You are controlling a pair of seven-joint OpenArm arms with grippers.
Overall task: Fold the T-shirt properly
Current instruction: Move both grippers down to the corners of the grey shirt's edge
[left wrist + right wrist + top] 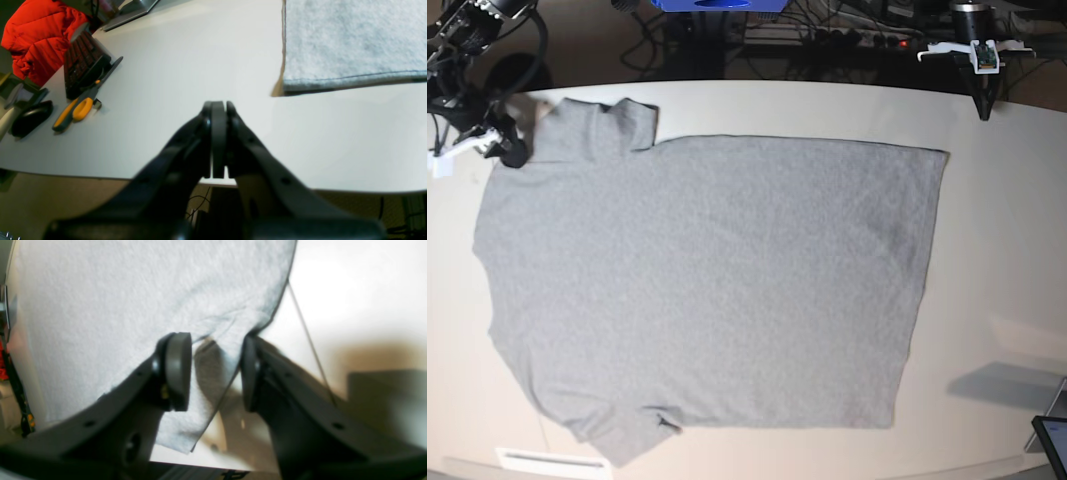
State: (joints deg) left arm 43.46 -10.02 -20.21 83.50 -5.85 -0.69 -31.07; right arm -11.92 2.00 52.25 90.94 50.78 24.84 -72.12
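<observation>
The T-shirt (707, 280) lies spread flat on the white table (997, 260), light grey and plain side up. Its sleeves are at the upper left and lower left of the base view. My right gripper (213, 339) is at the upper-left sleeve (592, 125). It is open, and nothing sits between the two pads (178, 370). My left gripper (218, 106) is shut on nothing and hovers over bare table at the far right (983, 105). It is clear of the shirt's hem corner (350, 43).
In the left wrist view, orange-handled scissors (75, 110), a dark keyboard (81, 63), a black mouse (31, 118), a laptop (130, 13) and a red jacket (36, 36) are at the table's end. A screen corner (1052, 440) shows at the base view's lower right.
</observation>
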